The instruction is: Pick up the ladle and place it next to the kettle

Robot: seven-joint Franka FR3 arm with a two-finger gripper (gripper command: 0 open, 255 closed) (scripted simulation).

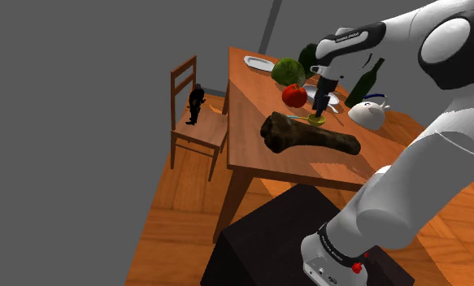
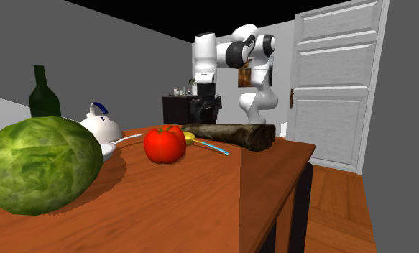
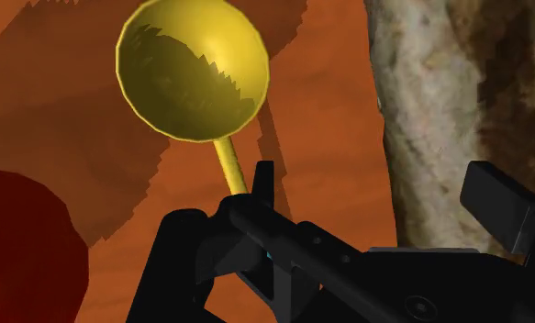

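Where the arm starts: black stand (image 1: 280, 236), nearest the shoulder camera; the white arm reaches from it over the table.
Table: wooden table (image 1: 247, 150), brown top.
Log: dark bark-covered log (image 1: 308, 135), lying flat on the near part of the tabletop.
Ladle: ladle (image 3: 192, 69) lies on the tabletop just past the log, between it and the tomato. Its bowl is yellow and faces up; the handle turns pale blue farther from the bowl.
Gripper: black gripper (image 1: 319, 106) points down, directly over the ladle (image 1: 316, 119).
Jaws: spread apart, pinching nothing. In the wrist view the yellow handle runs to just beside one fingertip (image 3: 261, 179).
Tomato: red tomato (image 1: 293, 96), just beyond the ladle.
Kettle: white kettle (image 1: 367, 114) with a blue handle, standing apart from the ladle on the shoulder view's right.
Farther back: cabbage (image 1: 288, 71), green bottle (image 1: 365, 81), white plate (image 1: 259, 62).
Beside table: wooden chair (image 1: 198, 122).
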